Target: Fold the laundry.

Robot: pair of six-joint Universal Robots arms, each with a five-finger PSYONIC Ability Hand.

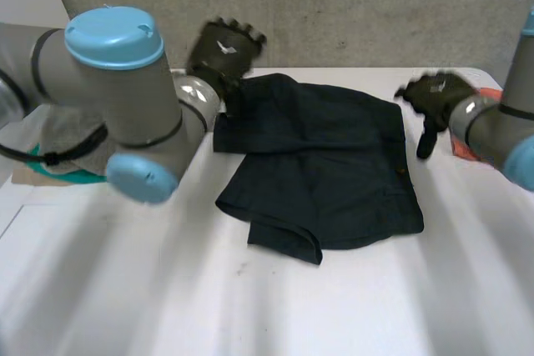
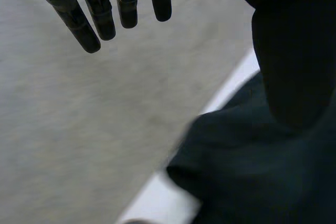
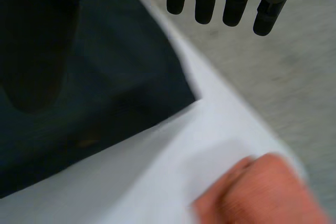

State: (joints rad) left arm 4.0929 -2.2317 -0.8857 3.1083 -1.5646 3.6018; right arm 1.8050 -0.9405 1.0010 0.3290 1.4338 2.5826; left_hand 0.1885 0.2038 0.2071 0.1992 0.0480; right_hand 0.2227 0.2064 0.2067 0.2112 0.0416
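Lying between left hand [image 1: 224, 49] and right hand [image 1: 434, 93]: dark garment [image 1: 325, 164], untouched.

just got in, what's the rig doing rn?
Laundry folding, between grasps. A dark garment lies fairly flat on the white table, and neither hand holds it. The left hand hovers open above the garment's far left corner. The right hand hangs open just off its far right corner. An orange item sits near the right hand at the table's edge.
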